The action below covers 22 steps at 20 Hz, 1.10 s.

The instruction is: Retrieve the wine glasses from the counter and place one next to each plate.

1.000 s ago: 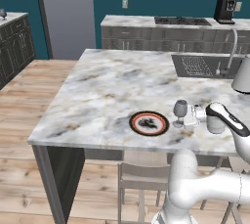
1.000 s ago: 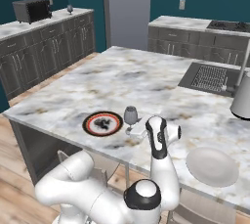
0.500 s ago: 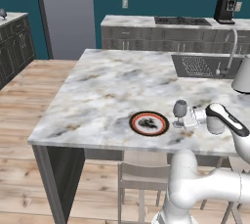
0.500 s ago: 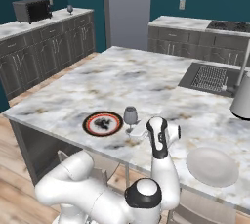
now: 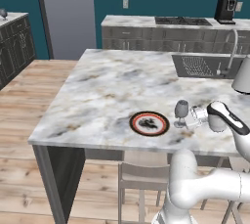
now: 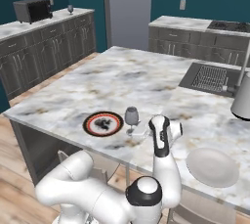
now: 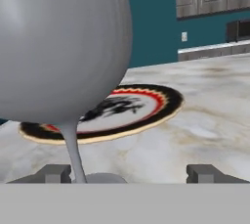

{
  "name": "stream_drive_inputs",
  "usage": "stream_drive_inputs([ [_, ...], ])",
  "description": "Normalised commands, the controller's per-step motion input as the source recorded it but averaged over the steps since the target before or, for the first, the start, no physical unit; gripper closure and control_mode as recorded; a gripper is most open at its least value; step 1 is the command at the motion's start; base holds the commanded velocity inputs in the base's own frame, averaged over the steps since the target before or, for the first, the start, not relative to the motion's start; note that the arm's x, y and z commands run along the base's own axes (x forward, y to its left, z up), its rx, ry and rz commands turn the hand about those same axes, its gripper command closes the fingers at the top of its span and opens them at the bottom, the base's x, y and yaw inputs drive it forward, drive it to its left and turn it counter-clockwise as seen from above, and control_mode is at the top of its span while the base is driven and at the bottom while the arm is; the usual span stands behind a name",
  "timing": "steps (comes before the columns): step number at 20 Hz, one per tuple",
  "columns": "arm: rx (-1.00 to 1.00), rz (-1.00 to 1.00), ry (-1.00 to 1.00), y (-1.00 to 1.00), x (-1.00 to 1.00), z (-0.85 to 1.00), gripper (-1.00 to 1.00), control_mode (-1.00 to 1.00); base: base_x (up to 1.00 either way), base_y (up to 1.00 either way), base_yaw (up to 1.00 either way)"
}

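Inspection found one wine glass (image 5: 181, 110) standing upright on the island tabletop (image 5: 112, 83), just beside the red-rimmed plate (image 5: 149, 123), at about three o'clock of it in the left base view. Its foot rested on the marble and it did not touch the plate. The claw (image 7: 129, 173) was released: in the hand view the fingertips (image 7: 52, 173) stood wide apart, the stem close to the left one, with a clear gap on the other side. I judged this glass as placed, the first half of the task done.

The off-white plate (image 6: 212, 167) lay well apart along the same edge, at roughly four o'clock of the arm in the right base view, with no glass near it. A second glass (image 6: 70, 9) stood on the far tabletop over the dark cabinets, near the microwave (image 6: 32, 10). Remaining, in my judgement: withdraw without tipping the placed glass, fetch the second, and set it beside the off-white plate.
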Motion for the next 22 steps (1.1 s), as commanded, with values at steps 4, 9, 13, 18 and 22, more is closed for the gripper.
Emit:
stream_drive_inputs([
  [4,0.00,0.00,0.00,-0.42,-0.15,-0.31,-1.00,-1.00,0.00,0.00,0.00],
  [9,0.00,0.01,-0.05,-0.24,-0.20,-0.25,-1.00,-1.00,0.00,0.00,0.00],
  [13,0.00,0.00,-0.09,0.25,0.00,-0.57,-1.00,-1.00,0.00,0.00,0.00],
  [18,0.00,-0.05,-0.14,-0.22,-0.07,-0.20,-1.00,-1.00,0.00,0.00,0.00],
  [22,0.00,-0.14,-0.02,-0.42,-0.02,-0.06,-1.00,-1.00,0.00,0.00,0.00],
])
